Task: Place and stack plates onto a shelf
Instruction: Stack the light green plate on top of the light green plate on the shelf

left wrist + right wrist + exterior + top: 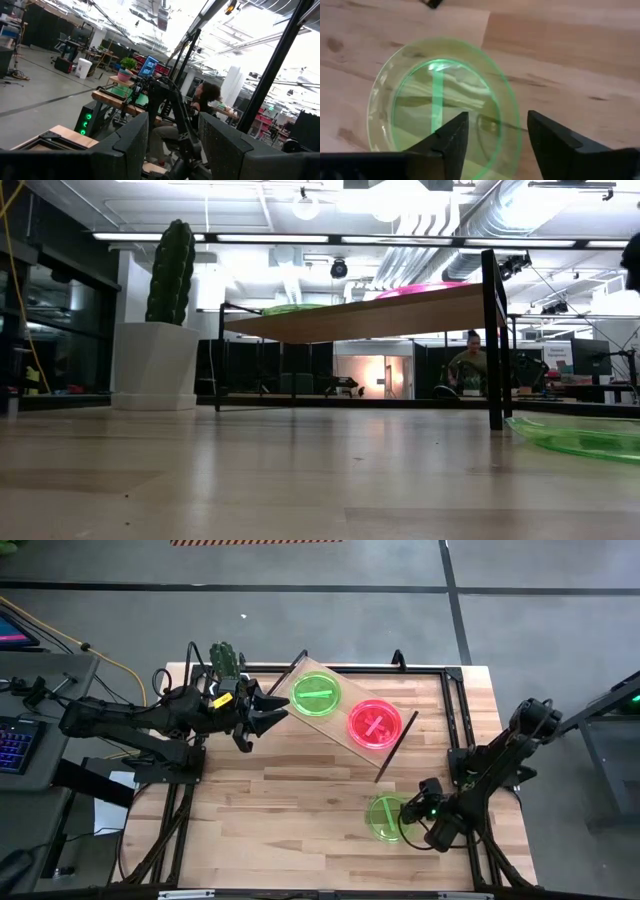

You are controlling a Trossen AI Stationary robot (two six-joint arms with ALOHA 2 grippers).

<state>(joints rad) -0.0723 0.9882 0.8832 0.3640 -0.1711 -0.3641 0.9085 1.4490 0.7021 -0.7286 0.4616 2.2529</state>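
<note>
Shelf [350, 715] is my landmark: it stands slanted across the far half of the surface [290, 810], and it carries two stacks of plates side by side, a green stack [317, 695] toward its cactus end and a pink stack [374, 724] toward its other end. Each looks like more than one plate.

My right jaws [408, 823] sit well off the shelf, on its near side past the pink end, low over another green plate, the loose plate [442, 107], which lies flat on the surface. In my right wrist view the jaws stand apart with the plate's rim between them, not pinching it. I judge the plate is resting on the wood, not held.

My left jaws [272, 706] hover high above the shelf's cactus end, well clear of the green plates there, spread open and empty. The cactus [226, 658] stands just beyond that same end.

By my reckoning the task is partly done: two stacks are up, sorted by colour. The loose plate has yet to reach the shelf, and it could go on its green twins. I see only one loose plate, so I cannot tell what else is left.
</note>
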